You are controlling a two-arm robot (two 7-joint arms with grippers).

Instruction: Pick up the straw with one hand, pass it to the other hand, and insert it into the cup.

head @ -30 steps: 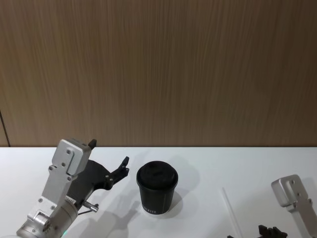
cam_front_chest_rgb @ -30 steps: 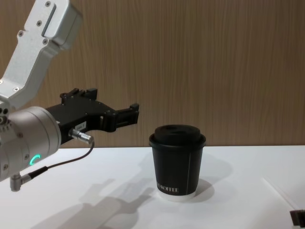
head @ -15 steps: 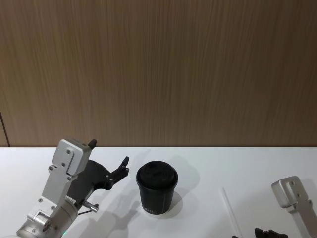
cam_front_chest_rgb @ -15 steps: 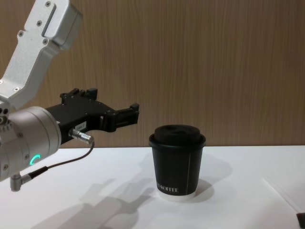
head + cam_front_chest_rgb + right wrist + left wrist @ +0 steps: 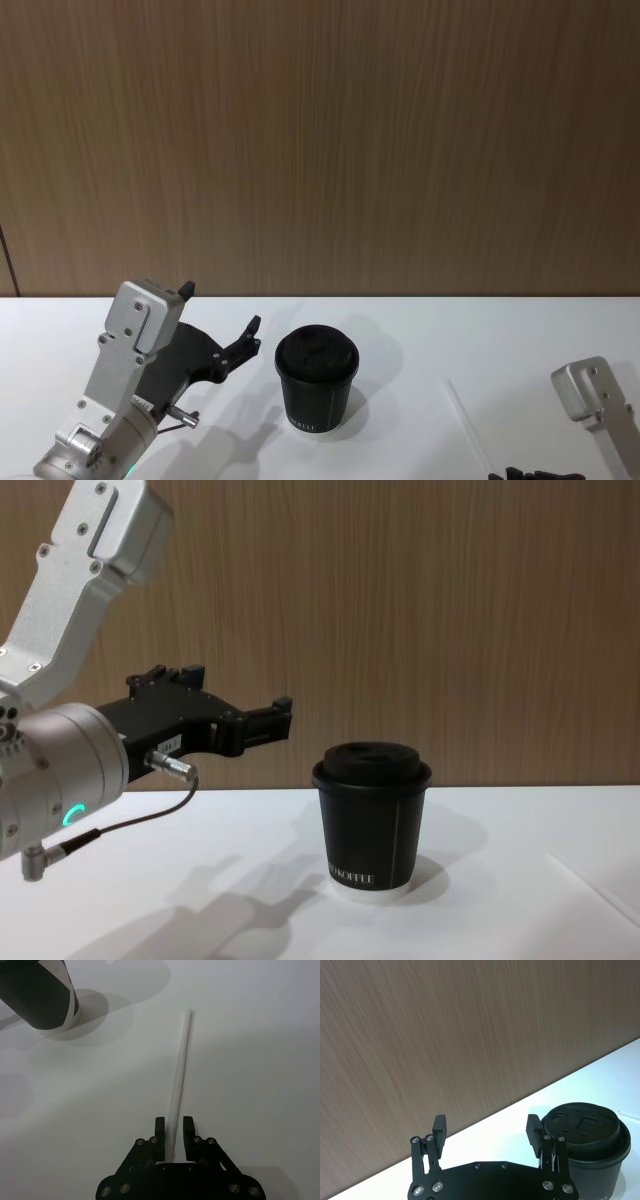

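White straw point(image 5: 179, 1080) flat (right of cup point(image 5: 316, 382))

Open table point(image 5: 260, 1060) all round the straw point(image 5: 181, 1075), cup point(image 5: 42, 997) well apart leftward.

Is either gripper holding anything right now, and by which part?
Nothing yet. The right gripper straddles the straw at its near end, closing on it; the left gripper is open and empty.
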